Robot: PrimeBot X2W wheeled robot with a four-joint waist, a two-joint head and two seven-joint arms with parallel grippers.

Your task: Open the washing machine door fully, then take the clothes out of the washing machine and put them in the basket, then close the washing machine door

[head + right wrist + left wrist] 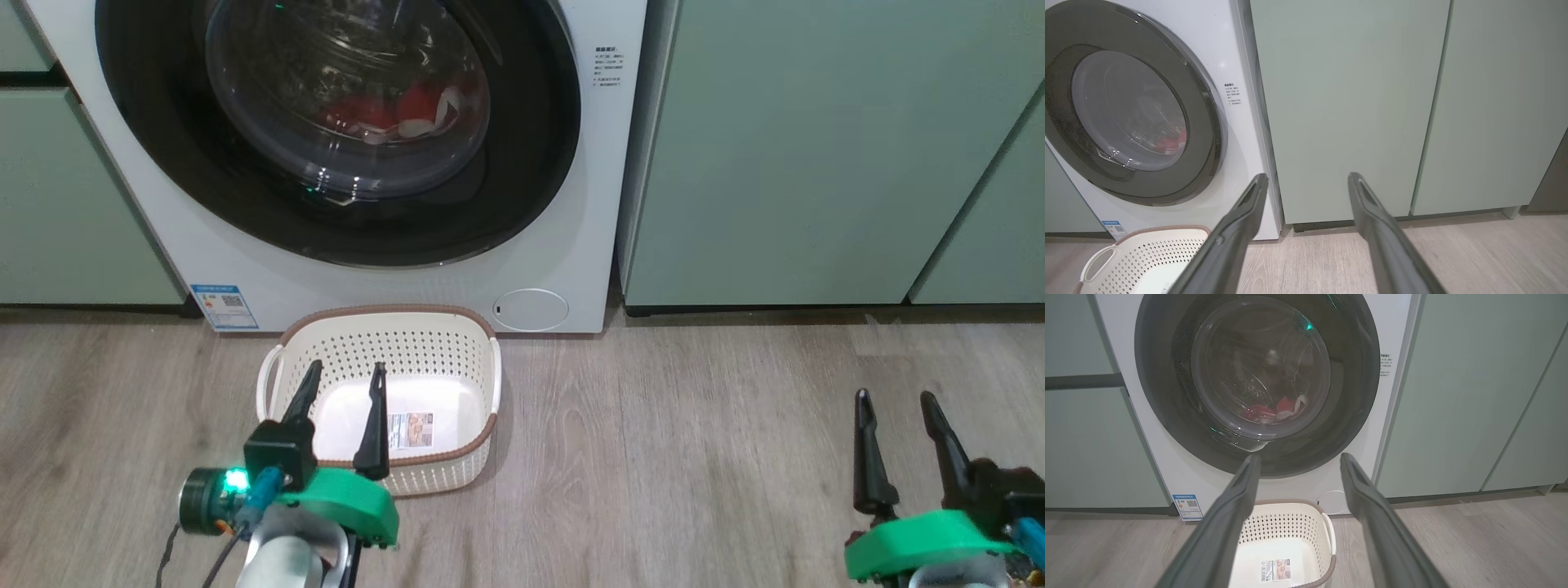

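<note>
The white washing machine point(563, 245) stands straight ahead, its black-rimmed round door point(522, 171) closed flat against the front. Through the glass I see the red and white clothes point(400, 114) low in the drum; they also show in the left wrist view point(1278, 410) and the right wrist view point(1169, 143). The cream basket point(473, 327) sits on the floor right before the machine, with nothing in it but a label. My left gripper point(344, 376) hangs open above the basket, holding nothing. My right gripper point(896, 398) is open over the floor at the lower right, facing the cabinet.
Pale green cabinets point(816, 147) flank the machine on both sides. A small round cover point(531, 310) sits low on the machine's front, just behind the basket. Wood-look floor point(694, 457) stretches between the basket and my right gripper.
</note>
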